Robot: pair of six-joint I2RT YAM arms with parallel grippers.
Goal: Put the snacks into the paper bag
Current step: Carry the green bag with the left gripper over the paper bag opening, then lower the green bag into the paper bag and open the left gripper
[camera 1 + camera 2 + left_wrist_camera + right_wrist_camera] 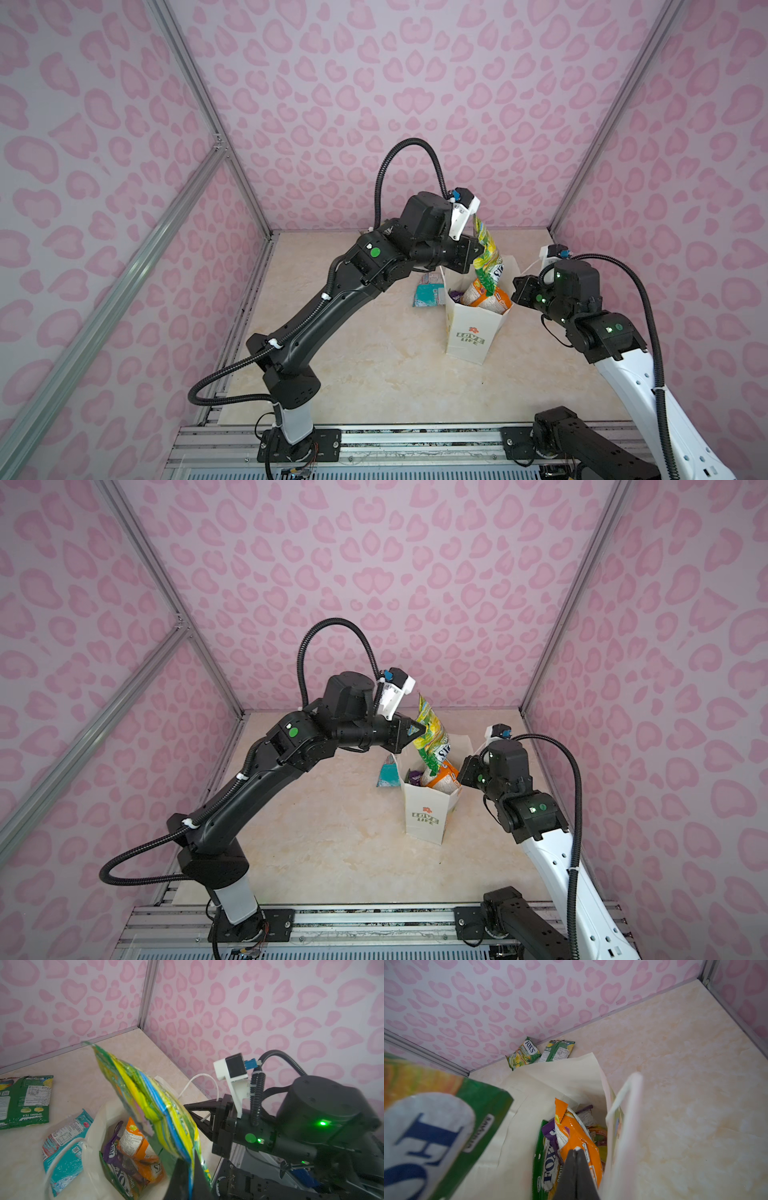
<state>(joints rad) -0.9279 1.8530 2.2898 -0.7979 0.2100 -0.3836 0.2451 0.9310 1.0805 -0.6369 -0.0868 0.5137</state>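
Left wrist: L gripper [191, 1162] clamps green pkt [149, 1101] over bag [108, 1109]; R gripper [188, 1107] closed.

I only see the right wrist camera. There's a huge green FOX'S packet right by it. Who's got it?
Observer: The left gripper is shut on that FOX'S packet, which hangs tilted above the bag.
Operator: Any snacks hiding from me?
Observer: A teal packet lies on the table beside the bag, on the left arm's side.
Operator: Is the bag standing up?
Observer: Yes, upright, with a LOVE LIFE print on its near face.
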